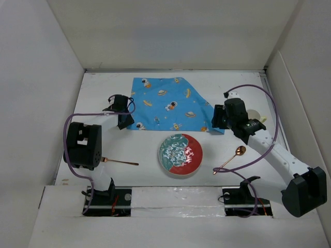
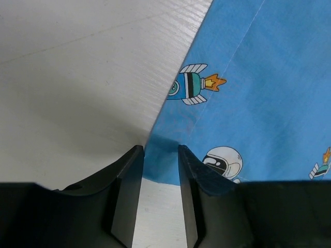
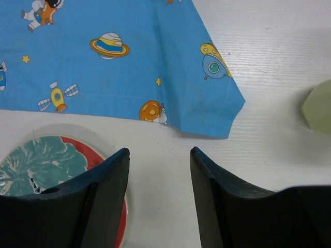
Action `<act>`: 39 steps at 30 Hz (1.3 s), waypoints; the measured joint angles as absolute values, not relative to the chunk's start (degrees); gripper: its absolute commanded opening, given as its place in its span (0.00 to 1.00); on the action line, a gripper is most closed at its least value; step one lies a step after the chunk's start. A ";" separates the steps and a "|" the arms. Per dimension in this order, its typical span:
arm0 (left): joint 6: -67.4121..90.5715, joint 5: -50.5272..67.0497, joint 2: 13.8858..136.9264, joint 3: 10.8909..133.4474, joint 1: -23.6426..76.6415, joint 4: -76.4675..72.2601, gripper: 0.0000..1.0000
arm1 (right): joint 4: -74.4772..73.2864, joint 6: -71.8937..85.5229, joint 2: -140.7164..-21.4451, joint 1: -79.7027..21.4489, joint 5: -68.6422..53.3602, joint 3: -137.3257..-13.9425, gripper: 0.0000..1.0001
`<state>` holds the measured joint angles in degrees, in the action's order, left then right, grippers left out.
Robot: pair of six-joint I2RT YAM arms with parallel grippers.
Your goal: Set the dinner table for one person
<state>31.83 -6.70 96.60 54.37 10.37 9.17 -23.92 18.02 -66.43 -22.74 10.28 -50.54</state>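
The blue space-print placemat (image 1: 165, 103) lies skewed on the white dinner table (image 1: 98, 90), at the far middle. My left gripper (image 1: 123, 118) is open, its jaws narrowly apart either side of the mat's near left corner (image 2: 165, 160). My right gripper (image 1: 217, 123) is open and empty, hovering just short of the mat's near right corner (image 3: 217, 116). A red and teal plate (image 1: 180, 153) sits nearer than the mat, and its edge shows in the right wrist view (image 3: 41, 160). A copper spoon (image 1: 230, 160) lies right of the plate. A copper utensil (image 1: 120, 161) lies left of it.
A pale green object (image 3: 316, 106) lies on the table right of the mat's corner, partly behind my right arm in the top view (image 1: 254, 114). White walls close in the table at the back and both sides. Purple cables loop off both arms.
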 measured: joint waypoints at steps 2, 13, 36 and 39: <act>31.64 -6.61 96.49 54.30 10.37 9.19 0.35 | -24.05 18.02 -66.08 -22.48 9.96 -50.63 0.56; 29.45 -6.74 98.17 56.82 11.42 12.75 0.00 | -24.05 18.00 -65.06 -20.93 8.54 -51.33 0.62; 27.29 -6.48 86.46 69.12 6.00 20.01 0.00 | -28.49 21.23 -79.81 -13.87 3.33 -51.33 0.67; 27.29 -5.87 86.28 68.99 6.00 19.75 0.00 | -28.18 22.65 -82.11 -13.47 2.22 -50.33 0.61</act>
<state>27.29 -5.87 86.28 68.99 6.00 19.75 -28.18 22.65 -82.11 -13.47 2.22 -50.33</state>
